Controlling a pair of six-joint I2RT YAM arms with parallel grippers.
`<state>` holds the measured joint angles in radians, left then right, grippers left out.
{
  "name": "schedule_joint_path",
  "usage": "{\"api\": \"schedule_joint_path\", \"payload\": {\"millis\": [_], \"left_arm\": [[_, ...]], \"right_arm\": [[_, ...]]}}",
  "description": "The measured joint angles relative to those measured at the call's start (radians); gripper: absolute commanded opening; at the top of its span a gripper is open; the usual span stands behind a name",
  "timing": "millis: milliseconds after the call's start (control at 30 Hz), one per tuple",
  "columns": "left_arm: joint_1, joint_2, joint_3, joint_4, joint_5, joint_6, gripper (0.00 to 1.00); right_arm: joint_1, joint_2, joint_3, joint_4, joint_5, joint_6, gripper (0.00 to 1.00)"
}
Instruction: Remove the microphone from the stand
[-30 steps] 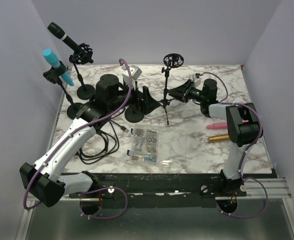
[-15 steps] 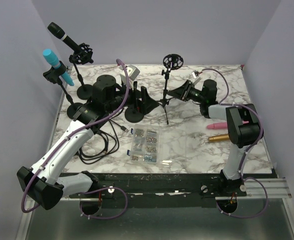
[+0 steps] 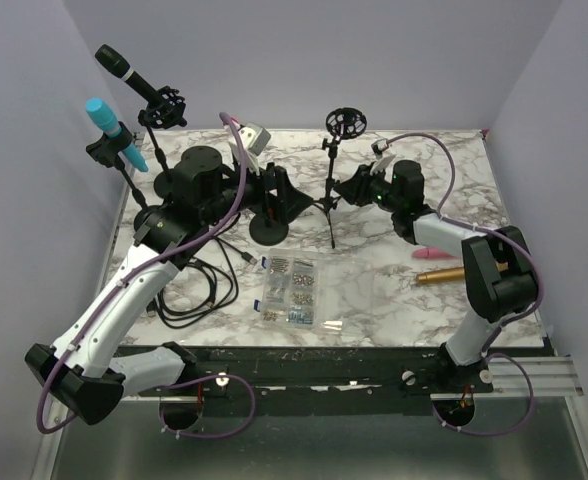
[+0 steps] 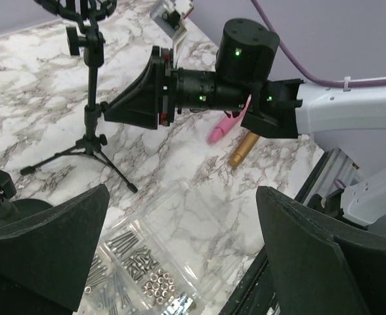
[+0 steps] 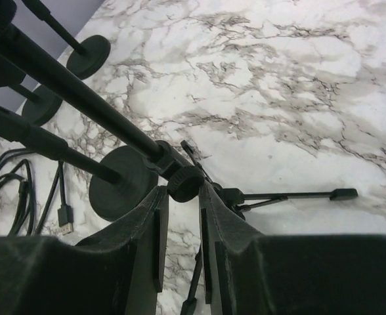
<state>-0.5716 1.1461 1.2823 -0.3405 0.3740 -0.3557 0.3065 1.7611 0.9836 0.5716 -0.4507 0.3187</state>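
Bearing a stand (image 3: pixel 330 165), marbled tabletop (image 3: pixel 404 290) meets lilac walls (image 3: pixel 374 60).

You have four microphones: black microphone (image 3: pixel 124 72) and cyan microphone (image 3: pixel 109 125) mounted left of the left gripper (image 3: pixel 279 195), pink microphone (image 3: pixel 429 253) and gold microphone (image 3: pixel 439 277) lying right of the right gripper (image 3: pixel 359 186). Stands: three round-based stands (image 3: pixel 171 183), one tripod stand (image 3: pixel 331 175). One parts box (image 3: pixel 294 290).

Tripod stand (image 3: pixel 331 170) mid-table, round-base stands (image 3: pixel 270 231) + cables (image 3: pixel 189 290) along L side, parts box (image 3: pixel 292 290) front-ctr; bare marble (image 3: pixel 479 170) R rear
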Motion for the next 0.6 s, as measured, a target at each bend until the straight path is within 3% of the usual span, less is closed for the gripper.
{"api": "schedule_joint_path", "payload": {"millis": [100, 233, 433, 600], "left_arm": [[0.0, -0.013, 0.047, -0.022, -0.001, -0.006, 0.98], [0.0, -0.051, 0.06, -0.043, -0.042, 0.02, 0.99], [0.0, -0.073, 0.036, -0.057, -0.121, 0.089, 0.98], [0.0, -0.124, -0.075, -0.043, -0.16, 0.126, 0.98]], "right_arm": [[0.005, -0.053, -0.027, -0.056, 0.047, -0.015, 0.69], [0.003, -0.089, -0.042, -0.156, 0.089, 0.079, 0.84], [-0.025, -0.099, -0.032, -0.279, 0.003, 0.317, 0.87], [-0.076, 0.003, 0.036, -0.204, -0.23, 0.515, 0.77]]}}
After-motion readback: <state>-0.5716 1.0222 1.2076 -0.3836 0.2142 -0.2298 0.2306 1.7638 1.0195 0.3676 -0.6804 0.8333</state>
